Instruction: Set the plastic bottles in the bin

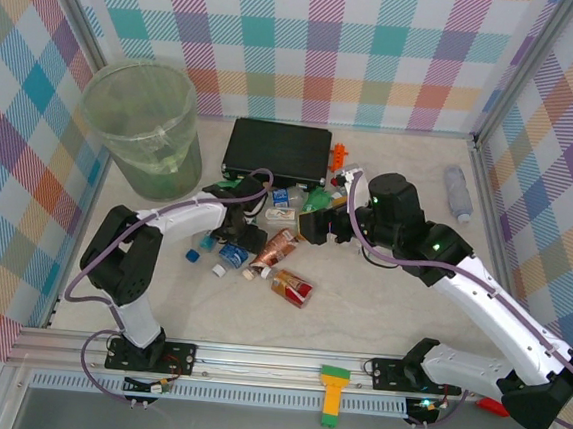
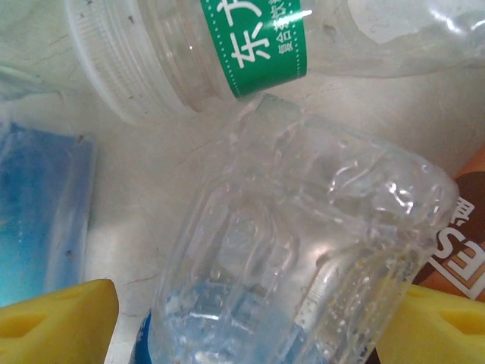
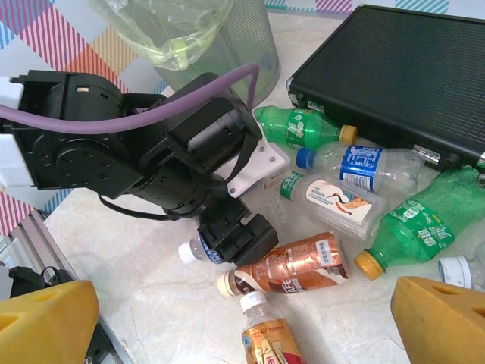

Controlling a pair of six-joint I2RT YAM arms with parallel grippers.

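1. Pale marbled tabletop (image 1: 378, 313), walled in by pastel plaid panels, with two robot arms reaching in from its near edge.
2. The bin (image 1: 156, 153), a translucent pale-green bucket, stands upright in the back left corner, well apart from both claws.
3. The plastic bottles (image 1: 278, 249) lie in a loose heap at the table's middle, just in front of a flat black case (image 1: 277, 150).
4. One lone clear bottle (image 1: 458, 192) lies near the right wall.
5. The left gripper (image 2: 250, 334) is low over the heap's left side with its jaws spread. Its yellow fingers (image 2: 57, 322) straddle a crumpled clear bottle (image 2: 303, 250). One finger stands clear of the bottle and the other sits just beside it.
6. A green-labelled bottle (image 2: 227, 53) lies just beyond that one.
7. The right gripper (image 3: 242, 334) hangs over the heap's right side, spread wide and pinching nothing. A brown bottle (image 3: 292, 269) lies below it.
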